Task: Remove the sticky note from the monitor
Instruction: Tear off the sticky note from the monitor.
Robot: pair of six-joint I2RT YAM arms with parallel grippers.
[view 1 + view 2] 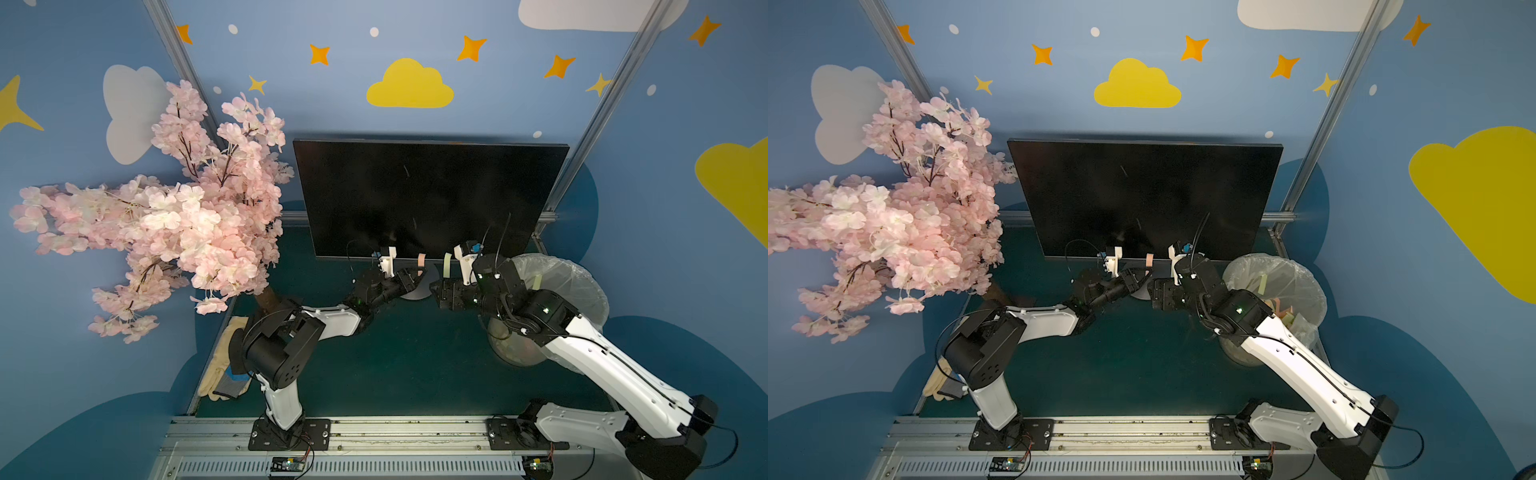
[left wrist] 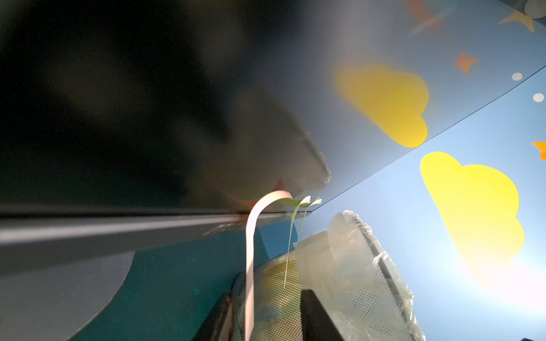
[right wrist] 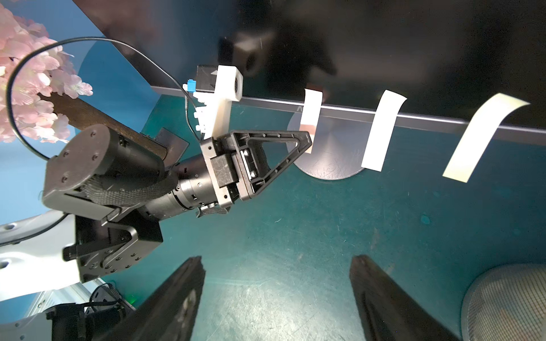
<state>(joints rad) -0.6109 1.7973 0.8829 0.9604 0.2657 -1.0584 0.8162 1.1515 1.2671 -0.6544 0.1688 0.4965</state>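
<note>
The monitor [image 1: 428, 195] stands black at the back of the table on a silver disc stand [image 3: 331, 153]. Three sticky notes hang curling from its lower bezel. A pink sticky note [image 1: 421, 259] [image 3: 311, 109] is nearest the middle, with two pale yellow-green ones [image 3: 382, 130] [image 3: 484, 135] further along. My left gripper [image 1: 417, 276] [image 2: 267, 292] is at the pink note's lower end. The strip [image 2: 249, 265] runs between the fingers close to one finger [image 2: 220, 316], with a gap to the other. My right gripper [image 3: 277, 295] [image 1: 434, 291] hovers open over the green table, holding nothing.
A mesh waste bin [image 1: 561, 291] [image 2: 354, 265] with a plastic liner and discarded notes stands under the right arm. A pink blossom tree [image 1: 166, 216] fills the left side. Gloves [image 1: 224, 365] lie at the table's left edge.
</note>
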